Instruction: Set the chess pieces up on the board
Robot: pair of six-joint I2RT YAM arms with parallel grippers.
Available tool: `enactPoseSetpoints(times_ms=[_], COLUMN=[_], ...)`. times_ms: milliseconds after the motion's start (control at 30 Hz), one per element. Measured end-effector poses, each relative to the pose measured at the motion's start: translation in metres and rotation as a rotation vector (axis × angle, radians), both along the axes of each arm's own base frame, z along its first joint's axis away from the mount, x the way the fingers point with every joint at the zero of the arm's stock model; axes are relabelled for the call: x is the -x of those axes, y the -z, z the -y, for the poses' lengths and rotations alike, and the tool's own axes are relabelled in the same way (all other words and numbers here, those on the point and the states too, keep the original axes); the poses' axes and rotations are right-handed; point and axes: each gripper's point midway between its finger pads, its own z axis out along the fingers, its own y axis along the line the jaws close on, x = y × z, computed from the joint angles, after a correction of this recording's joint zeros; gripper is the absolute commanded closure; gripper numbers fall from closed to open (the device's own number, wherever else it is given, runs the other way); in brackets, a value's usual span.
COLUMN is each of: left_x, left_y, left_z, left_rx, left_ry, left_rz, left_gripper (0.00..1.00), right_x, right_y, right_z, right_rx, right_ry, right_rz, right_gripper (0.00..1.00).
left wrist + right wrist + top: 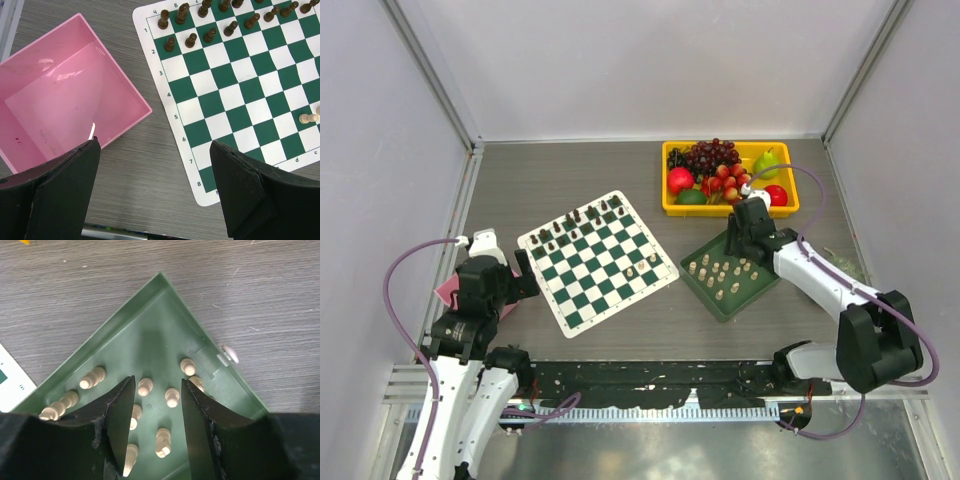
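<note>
Chess pieces (720, 272) of the cream set mostly stand in the dark green tray (760, 284), which sits on the surface at about 3 o'clock from the board (597, 260), just off its corner and turned like a diamond. A few cream ones are on the board already, along its 4 o'clock edge. The dark brown pieces (575, 222) fill the two rows along its 11 o'clock edge. Your right gripper (737, 240) hangs over the tray's 12 o'clock corner. From the right wrist you see its fingers (117, 415) parted, still above the cream chess pieces (172, 396). Two small ones show in the gap between the fingers and others stand on either side on the tray floor (155, 330). The gap is wider than either piece and nothing is pinched. Your left gripper (510, 283) waits at 9 o'clock from the board, its fingers (60, 190) spread as wide as they go and holding nothing. Its wrist camera looks down on bare surface between the pink box (65, 90), which lies at 10 o'clock in that view, and the board's numbered white border (172, 105) at 2 o'clock. In the same view the dark brown pieces (210, 25) line the top rows, and one cream piece (309, 118) stands upright at the 3 o'clock edge. A yellow bin (730, 210) of fruit sits at 12 o'clock from the tray, close behind the right gripper.
</note>
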Motion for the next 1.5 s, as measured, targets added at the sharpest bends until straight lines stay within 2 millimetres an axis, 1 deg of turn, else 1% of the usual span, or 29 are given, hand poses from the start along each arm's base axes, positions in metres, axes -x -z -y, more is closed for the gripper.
enactPoseSetpoints(times_ms=[100,300,400,800,1067,1167,1200,1300,1333,1400,1500], left_x=[0.000,0.000,0.000,0.000,0.000,0.000,0.000,0.000,0.000,0.000,0.000], left_y=[0.000,0.000,0.000,0.001,0.001,0.001,0.001,0.001,0.000,0.001,0.001], left_z=[0.000,0.000,0.000,0.000,0.000,0.000,0.000,0.000,0.000,0.000,0.000], left_rx=[0.000,0.000,0.000,0.000,0.000,0.000,0.000,0.000,0.000,0.000,0.000], left_ry=[0.000,0.000,0.000,0.000,0.000,0.000,0.000,0.000,0.000,0.000,0.000], left_rz=[0.000,-0.001,-0.002,-0.003,-0.003,-0.003,-0.003,-0.003,-0.003,-0.003,-0.003], left_gripper=[0.01,0.01,0.01,0.01,0.01,0.01,0.01,0.01,0.01,0.01,0.01], right_x=[-0.003,-0.003,-0.002,-0.004,-0.004,-0.004,-0.003,-0.003,-0.004,-0.004,-0.004], right_y=[0.006,0.029,0.037,0.045,0.049,0.052,0.053,0.054,0.054,0.055,0.054], right_z=[0.007,0.017,0.019,0.027,0.029,0.029,0.029,0.030,0.030,0.030,0.030], right_rx=[0.006,0.038,0.048,0.077,0.082,0.085,0.087,0.088,0.088,0.090,0.090], right_ry=[0.022,0.047,0.051,0.073,0.077,0.076,0.075,0.077,0.078,0.077,0.077], right_rz=[-0.012,-0.083,-0.107,-0.122,-0.133,-0.142,-0.145,-0.149,-0.148,-0.149,-0.147], right_gripper=[0.54,0.57,0.57,0.58,0.64,0.65,0.67,0.70,0.75,0.79,0.80])
